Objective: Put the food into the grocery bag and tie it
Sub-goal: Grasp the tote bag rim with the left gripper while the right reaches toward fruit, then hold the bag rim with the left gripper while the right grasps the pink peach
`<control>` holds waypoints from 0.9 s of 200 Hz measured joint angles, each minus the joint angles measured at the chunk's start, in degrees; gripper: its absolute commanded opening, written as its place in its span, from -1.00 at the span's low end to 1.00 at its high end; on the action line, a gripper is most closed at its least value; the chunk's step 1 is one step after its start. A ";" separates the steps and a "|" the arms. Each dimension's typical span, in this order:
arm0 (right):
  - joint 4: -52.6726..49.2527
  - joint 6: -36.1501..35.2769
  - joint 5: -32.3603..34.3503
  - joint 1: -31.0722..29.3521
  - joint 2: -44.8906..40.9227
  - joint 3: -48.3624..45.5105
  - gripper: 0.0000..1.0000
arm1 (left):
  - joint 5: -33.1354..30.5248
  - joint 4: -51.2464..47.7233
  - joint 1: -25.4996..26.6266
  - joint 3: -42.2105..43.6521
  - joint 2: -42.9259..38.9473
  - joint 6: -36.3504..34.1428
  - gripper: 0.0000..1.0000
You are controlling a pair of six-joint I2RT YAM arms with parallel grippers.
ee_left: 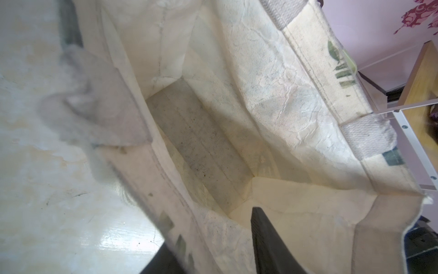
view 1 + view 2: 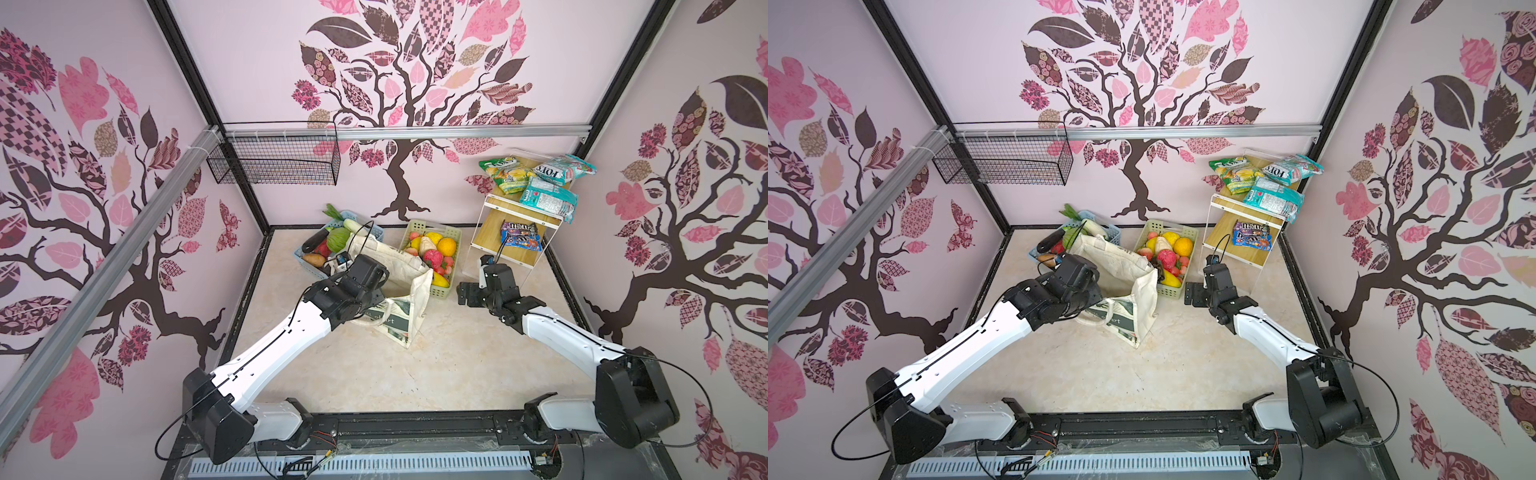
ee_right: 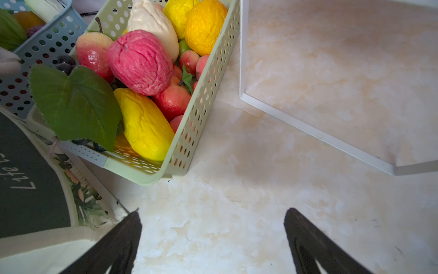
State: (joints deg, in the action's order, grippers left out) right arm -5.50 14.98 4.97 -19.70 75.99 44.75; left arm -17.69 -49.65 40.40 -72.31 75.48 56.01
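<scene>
Surface: marbled cream.
Left gripper: jaws straddle bag rim; pinch unclear.
Right gripper: wide open, empty.
Bag: clamp rim firmly, pull mouth wide.

Empty cream tote stands open between two baskets of food.

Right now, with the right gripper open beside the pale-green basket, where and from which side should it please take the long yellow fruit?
Probably across the narrow middle of the long yellow fruit, coming down from above with the jaws set across its length. It lies flat with its top bare, while the pale-green basket wall and a red apple crowd its sides.
</scene>
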 measured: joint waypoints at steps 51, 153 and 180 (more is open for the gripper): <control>-4.37 -0.33 -0.50 0.00 -2.62 0.66 0.94 | 5.11 -1.44 -3.89 0.00 -0.68 -6.32 -0.78; -9.62 -3.02 -3.32 0.00 -2.58 10.05 0.93 | 18.25 -4.55 -12.57 -0.02 -5.05 -23.39 -0.80; -9.33 -2.99 -5.31 -0.02 -2.05 10.21 0.90 | 19.54 -4.46 -13.22 -0.07 -4.70 -25.14 -0.80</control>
State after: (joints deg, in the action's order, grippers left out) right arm -14.83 11.99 -0.34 -19.73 73.93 54.96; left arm 1.85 -54.11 27.18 -72.38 70.78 30.87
